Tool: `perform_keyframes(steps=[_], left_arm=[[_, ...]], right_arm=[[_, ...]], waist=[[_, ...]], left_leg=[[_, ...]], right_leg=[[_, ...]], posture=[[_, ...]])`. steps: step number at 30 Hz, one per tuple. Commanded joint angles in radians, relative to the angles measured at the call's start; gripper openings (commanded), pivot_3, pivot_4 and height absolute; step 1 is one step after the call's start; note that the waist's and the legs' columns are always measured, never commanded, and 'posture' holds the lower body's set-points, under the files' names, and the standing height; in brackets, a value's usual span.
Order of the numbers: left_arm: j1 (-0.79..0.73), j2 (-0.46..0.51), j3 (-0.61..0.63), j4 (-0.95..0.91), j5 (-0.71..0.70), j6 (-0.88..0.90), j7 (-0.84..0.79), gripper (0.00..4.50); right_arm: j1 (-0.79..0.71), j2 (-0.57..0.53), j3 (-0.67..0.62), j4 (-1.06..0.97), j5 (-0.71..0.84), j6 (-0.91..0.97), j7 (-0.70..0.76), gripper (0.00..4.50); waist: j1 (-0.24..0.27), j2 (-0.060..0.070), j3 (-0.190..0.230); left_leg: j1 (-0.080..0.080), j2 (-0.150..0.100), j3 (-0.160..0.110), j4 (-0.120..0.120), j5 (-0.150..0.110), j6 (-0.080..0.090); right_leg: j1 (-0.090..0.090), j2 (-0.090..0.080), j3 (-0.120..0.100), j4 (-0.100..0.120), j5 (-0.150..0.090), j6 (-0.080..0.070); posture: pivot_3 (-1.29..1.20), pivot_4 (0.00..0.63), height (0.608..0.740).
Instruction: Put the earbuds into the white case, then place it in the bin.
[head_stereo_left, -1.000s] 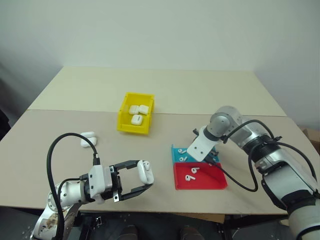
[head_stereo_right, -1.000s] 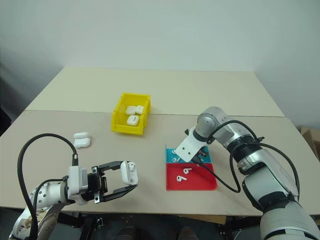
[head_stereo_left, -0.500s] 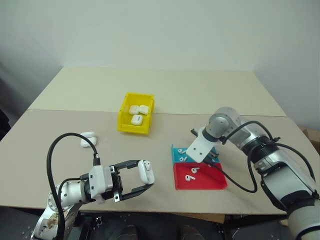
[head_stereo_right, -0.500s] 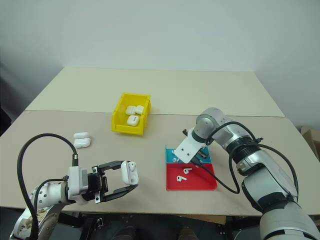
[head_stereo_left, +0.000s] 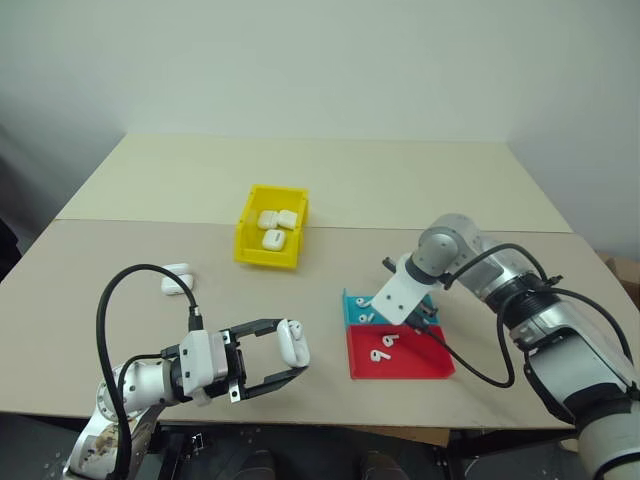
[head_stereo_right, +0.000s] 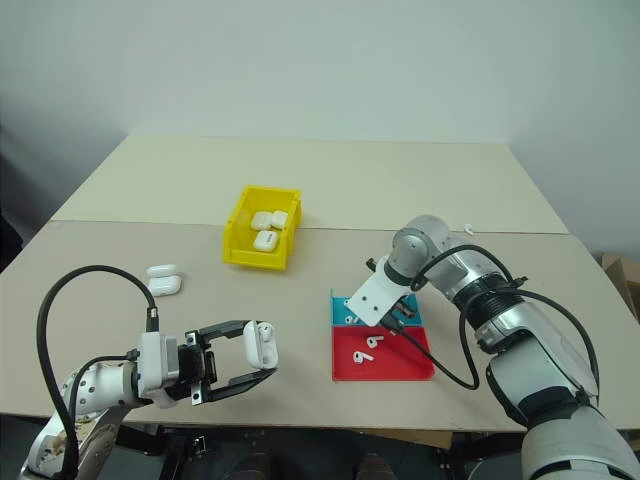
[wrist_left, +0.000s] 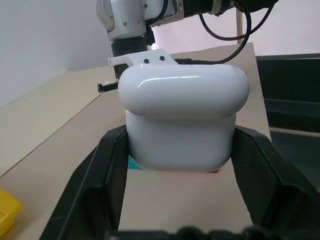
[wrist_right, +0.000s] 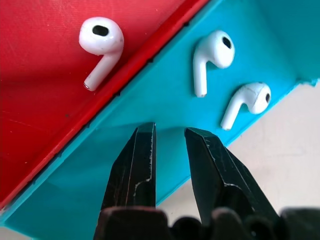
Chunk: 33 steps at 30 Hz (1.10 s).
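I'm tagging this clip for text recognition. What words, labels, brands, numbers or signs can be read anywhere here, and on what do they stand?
None: no readable text stands on anything in these views.
The white case in the left gripper is plain and glossy.
The bin, the blue tray, the red tray and the earbuds bear no marking.

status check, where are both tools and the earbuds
Left tool shut on white case. Right tool slightly open, empty, over blue tray. Earbuds untouched.

a beige table (head_stereo_left: 400, 185) with a seam across it stands against a plain, seemingly pale-blue wall (head_stereo_left: 320, 60).
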Motion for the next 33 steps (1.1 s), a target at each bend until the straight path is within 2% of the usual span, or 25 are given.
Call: perform_keyframes(steps=[1,5,8,11,14,16,33], left_arm=[[0.010,0.018,0.014,-0.005,-0.002,-0.022,-0.010,2.78],[0.031,0.043,0.019,0.026,0.020,-0.062,-0.040,2.78],[0.045,0.052,0.017,0.043,0.029,-0.086,-0.048,2.78],[0.050,0.053,0.017,0.047,0.034,-0.095,-0.049,2.78],[0.049,0.054,0.015,0.050,0.038,-0.097,-0.046,2.78],[0.046,0.055,0.012,0.052,0.042,-0.099,-0.044,2.78],[0.071,0.048,0.001,0.049,0.090,-0.125,-0.017,2.78]], right_arm=[[-0.022,-0.007,-0.057,-0.067,0.054,0.102,0.042,1.25],[-0.012,0.007,-0.080,-0.137,0.073,0.242,0.035,1.25],[0.001,0.035,-0.106,-0.201,0.103,0.421,0.031,1.25],[0.015,0.040,-0.109,-0.245,0.111,0.495,0.030,1.25],[0.030,0.047,-0.095,-0.275,0.095,0.553,0.003,1.81],[0.027,0.062,-0.086,-0.281,0.092,0.590,-0.006,2.44],[-0.039,0.155,-0.015,-0.096,-0.016,0.687,-0.091,2.44]], waist=[[0.000,0.000,0.000],[0.000,0.000,0.000],[0.000,0.000,0.000],[0.002,0.000,0.000],[0.005,0.000,0.000],[0.004,0.000,0.000],[0.000,0.000,0.000]], left_leg=[[0.000,0.000,0.000,0.000,0.000,0.000],[0.000,0.000,0.000,0.000,0.000,0.000],[0.000,0.000,0.000,0.000,0.000,0.000],[0.000,0.000,0.000,0.000,0.000,0.000],[0.000,0.000,0.000,0.000,0.000,0.000],[0.000,0.000,0.000,0.000,0.000,0.000],[-0.001,0.000,0.000,0.000,0.000,0.000]], right_leg=[[0.000,0.000,0.000,0.000,0.000,0.000],[0.000,0.000,0.000,0.000,0.000,0.000],[0.000,0.000,0.000,0.000,0.000,0.000],[0.000,0.000,0.000,0.000,0.000,0.000],[0.000,0.000,0.000,0.000,0.000,0.000],[0.000,0.000,0.000,0.000,0.000,0.000],[-0.002,0.000,0.000,0.001,0.000,0.000]], posture=[[0.00,0.150,0.740],[0.00,0.150,0.740],[0.00,0.150,0.740],[0.00,0.150,0.740],[0.00,0.150,0.740],[0.00,0.150,0.740],[0.00,0.150,0.740]])
